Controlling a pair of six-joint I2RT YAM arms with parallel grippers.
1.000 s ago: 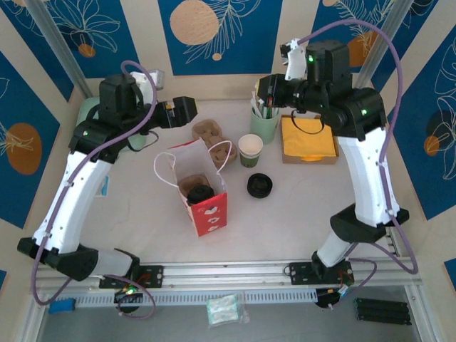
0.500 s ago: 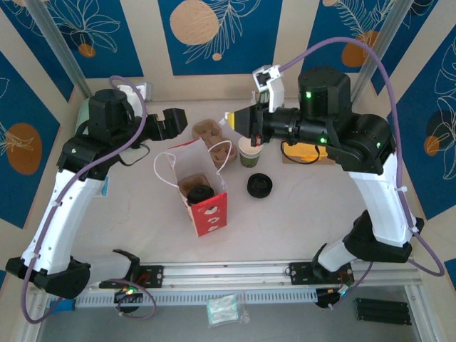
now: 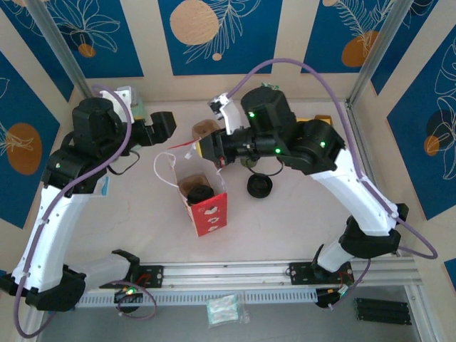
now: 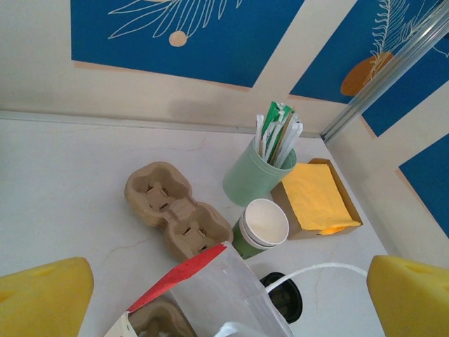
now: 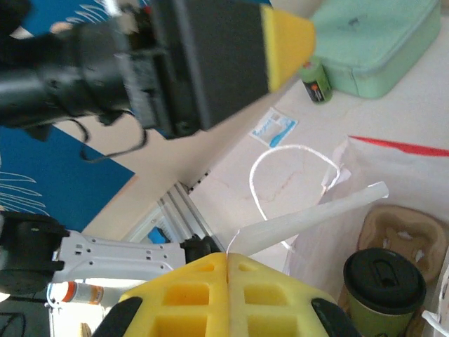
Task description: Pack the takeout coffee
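Inside bag [image 3: 208, 214], mid-table: coffee [image 5: 384, 281] upright, long axis vertical, lid up, seated in one well of a cardboard carrier [image 5: 403, 225]. Black lid, green side just below it. Bag white with red front, mouth open.

Behind bag:
- empty carrier [image 4: 175, 210] flat on the table
- stack of lidless cups [image 4: 265, 223]
- mint tumbler [image 4: 252, 182] holding wrapped straws
- box [image 4: 306, 232] of yellow napkins

Loose black lid lies right of bag.

Right gripper [image 5: 229, 261] is clenched on a white paper stick packet, at the bag's far edge. Left gripper [image 3: 162, 126] is released, jaws wide, hanging over the table behind the bag.
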